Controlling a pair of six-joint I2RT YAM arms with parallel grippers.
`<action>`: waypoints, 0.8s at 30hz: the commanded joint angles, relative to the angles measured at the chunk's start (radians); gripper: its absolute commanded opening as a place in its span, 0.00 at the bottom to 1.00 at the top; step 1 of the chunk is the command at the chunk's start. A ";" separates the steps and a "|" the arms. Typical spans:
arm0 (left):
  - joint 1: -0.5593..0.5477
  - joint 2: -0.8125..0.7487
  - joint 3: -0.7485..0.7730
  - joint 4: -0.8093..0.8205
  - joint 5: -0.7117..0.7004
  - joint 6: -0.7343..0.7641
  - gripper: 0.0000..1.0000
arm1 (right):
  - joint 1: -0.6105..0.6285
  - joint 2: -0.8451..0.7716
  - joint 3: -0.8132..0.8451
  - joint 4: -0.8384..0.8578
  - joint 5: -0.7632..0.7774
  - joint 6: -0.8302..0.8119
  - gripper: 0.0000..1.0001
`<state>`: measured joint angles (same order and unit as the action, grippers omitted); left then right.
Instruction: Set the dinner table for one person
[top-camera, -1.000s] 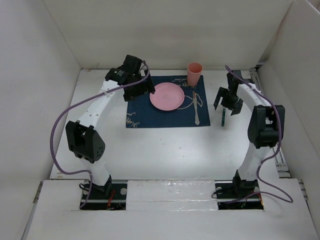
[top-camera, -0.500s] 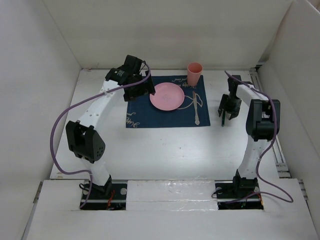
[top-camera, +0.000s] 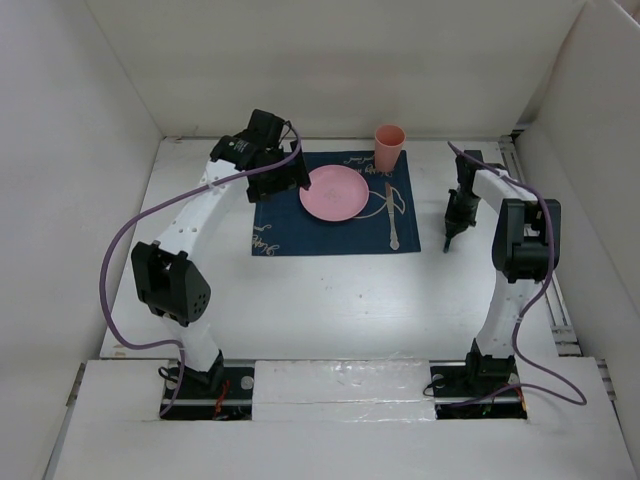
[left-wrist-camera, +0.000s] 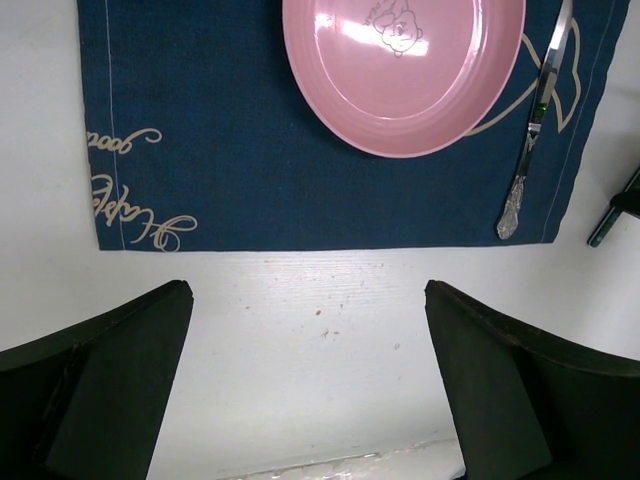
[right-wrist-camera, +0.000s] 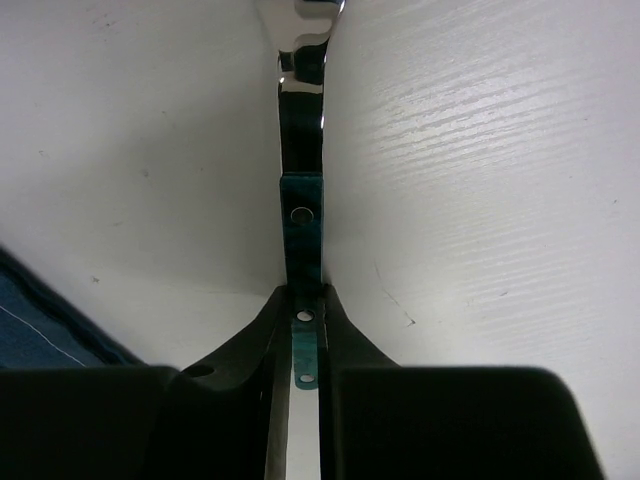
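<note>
The dinner table (top-camera: 330, 300) is a white top with upright panels. On it lies a navy placemat (top-camera: 280, 225) with a pink plate (top-camera: 333, 193), a pink cup (top-camera: 389, 147) and a silver knife (top-camera: 392, 220). Right of the mat lies a green-handled utensil (right-wrist-camera: 301, 215), its metal end pointing away. My right gripper (right-wrist-camera: 303, 300) is down on the table and shut on that handle. In the top view the right gripper (top-camera: 449, 235) covers most of the utensil. My left gripper (left-wrist-camera: 308, 300) hangs open over the mat's left side, holding nothing; the plate (left-wrist-camera: 400, 70) and knife (left-wrist-camera: 530, 130) show below it.
White panels wall the table on the left, back and right. The placemat's corner (right-wrist-camera: 40, 330) lies just left of my right gripper. Purple cables loop off both arms. A metal rail (top-camera: 560, 320) runs along the right edge.
My right gripper has swung in over the green-handled utensil, dropped onto it and closed from wide open onto its handle. The left arm has not moved.
</note>
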<state>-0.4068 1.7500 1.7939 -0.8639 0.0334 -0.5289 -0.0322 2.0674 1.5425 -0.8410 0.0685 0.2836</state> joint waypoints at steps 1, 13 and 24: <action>0.028 -0.046 0.024 -0.026 -0.004 -0.012 1.00 | 0.008 -0.036 -0.018 0.049 0.002 0.000 0.00; 0.385 -0.089 -0.053 -0.046 -0.035 -0.065 1.00 | 0.302 -0.236 0.194 -0.035 -0.036 0.140 0.00; 0.428 -0.167 -0.211 -0.004 -0.021 -0.075 1.00 | 0.667 0.173 0.781 0.032 -0.170 0.408 0.00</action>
<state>0.0235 1.6516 1.6180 -0.8757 0.0036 -0.5949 0.6216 2.1662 2.2375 -0.8261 -0.0608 0.5827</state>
